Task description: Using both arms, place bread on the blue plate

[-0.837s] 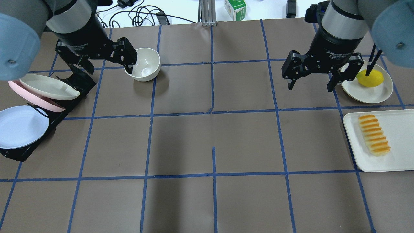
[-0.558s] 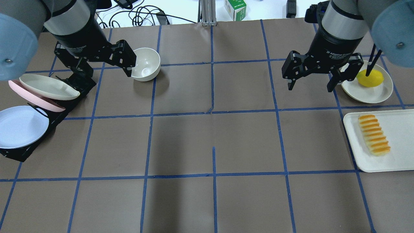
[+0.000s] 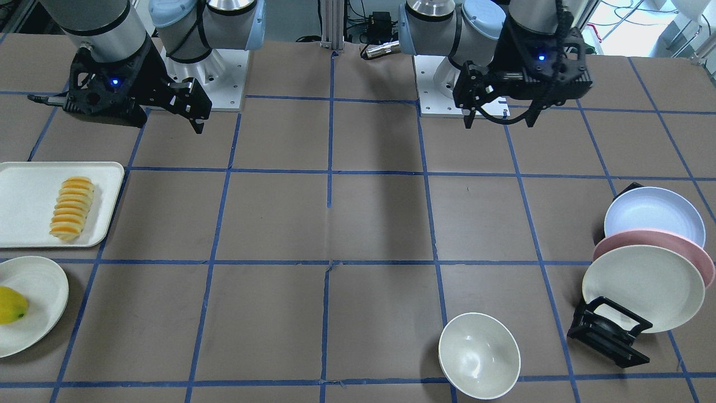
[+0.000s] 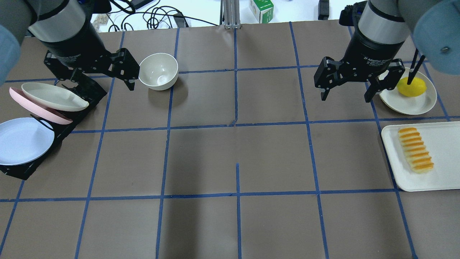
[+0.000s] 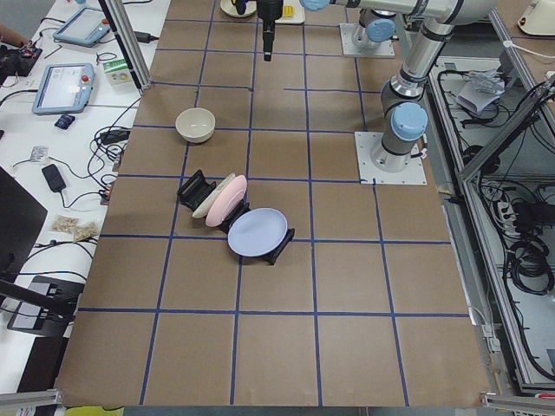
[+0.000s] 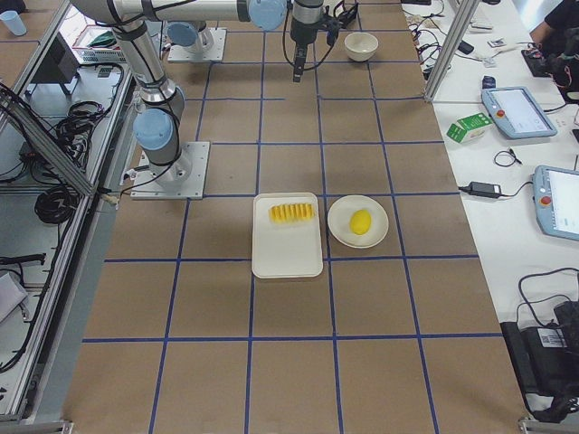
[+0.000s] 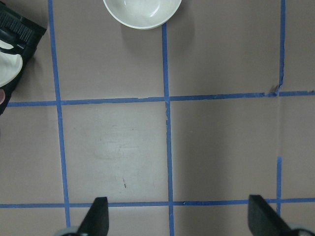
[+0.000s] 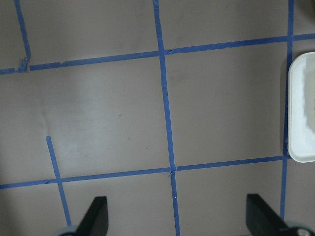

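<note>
Bread (image 4: 415,150) lies on white tray (image 4: 442,172), well apart from right gripper (image 4: 345,99), jaws spread wide. Blue plate (image 4: 21,140) leans in rack (image 4: 21,172) near left gripper (image 3: 499,123), jaws likewise spread.

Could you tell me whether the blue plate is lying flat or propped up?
Propped up: the blue plate leans tilted in a black rack, empty.
</note>
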`<action>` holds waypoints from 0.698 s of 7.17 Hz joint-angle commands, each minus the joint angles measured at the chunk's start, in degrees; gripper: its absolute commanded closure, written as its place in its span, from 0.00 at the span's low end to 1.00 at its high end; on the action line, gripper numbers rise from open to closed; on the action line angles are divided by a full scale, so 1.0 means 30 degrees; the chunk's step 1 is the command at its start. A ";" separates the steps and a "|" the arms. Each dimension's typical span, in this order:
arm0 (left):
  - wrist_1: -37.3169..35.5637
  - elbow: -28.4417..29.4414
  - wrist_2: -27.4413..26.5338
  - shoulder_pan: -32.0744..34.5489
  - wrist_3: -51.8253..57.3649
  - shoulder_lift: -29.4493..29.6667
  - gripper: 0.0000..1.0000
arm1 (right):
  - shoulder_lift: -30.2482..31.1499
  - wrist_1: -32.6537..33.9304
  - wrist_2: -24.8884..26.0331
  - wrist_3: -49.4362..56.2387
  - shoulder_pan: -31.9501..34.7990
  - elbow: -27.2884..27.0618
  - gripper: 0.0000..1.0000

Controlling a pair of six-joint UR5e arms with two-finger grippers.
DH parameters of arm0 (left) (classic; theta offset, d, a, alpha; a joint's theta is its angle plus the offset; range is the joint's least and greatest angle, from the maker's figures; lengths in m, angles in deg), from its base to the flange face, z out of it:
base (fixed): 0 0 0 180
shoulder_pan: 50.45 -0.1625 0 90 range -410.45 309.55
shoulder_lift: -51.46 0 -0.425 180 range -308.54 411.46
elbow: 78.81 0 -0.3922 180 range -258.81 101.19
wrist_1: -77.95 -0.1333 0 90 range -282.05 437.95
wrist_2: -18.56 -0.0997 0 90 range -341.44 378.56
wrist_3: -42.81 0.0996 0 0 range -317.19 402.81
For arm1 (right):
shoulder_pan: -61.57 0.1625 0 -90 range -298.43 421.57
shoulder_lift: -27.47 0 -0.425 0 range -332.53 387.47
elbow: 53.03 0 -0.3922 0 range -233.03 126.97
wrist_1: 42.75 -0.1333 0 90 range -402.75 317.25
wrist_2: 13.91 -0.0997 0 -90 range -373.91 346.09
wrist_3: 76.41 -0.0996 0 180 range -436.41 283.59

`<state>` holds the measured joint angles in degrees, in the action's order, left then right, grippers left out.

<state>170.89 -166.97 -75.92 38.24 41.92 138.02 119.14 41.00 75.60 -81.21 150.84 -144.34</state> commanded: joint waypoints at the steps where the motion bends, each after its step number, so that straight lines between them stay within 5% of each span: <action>1: 0.0977 -0.0028 -0.0619 -0.4432 -0.0026 -0.0319 0.00 | -0.0058 0.0119 0.0076 0.0309 -0.0571 -0.0029 0.00; 3: 0.1194 -0.0464 -0.0558 -1.0199 0.0265 0.0235 0.00 | -0.0292 0.0150 0.0018 0.1508 -0.3720 -0.0436 0.00; 5: 0.0084 -0.1630 -0.0589 -1.4284 0.0209 0.0935 0.00 | -0.0700 0.2679 0.2317 0.5032 -0.6133 -0.2537 0.00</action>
<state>173.23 -169.47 -77.62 2.94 42.55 139.38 117.94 43.91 78.45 -72.91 136.89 -148.12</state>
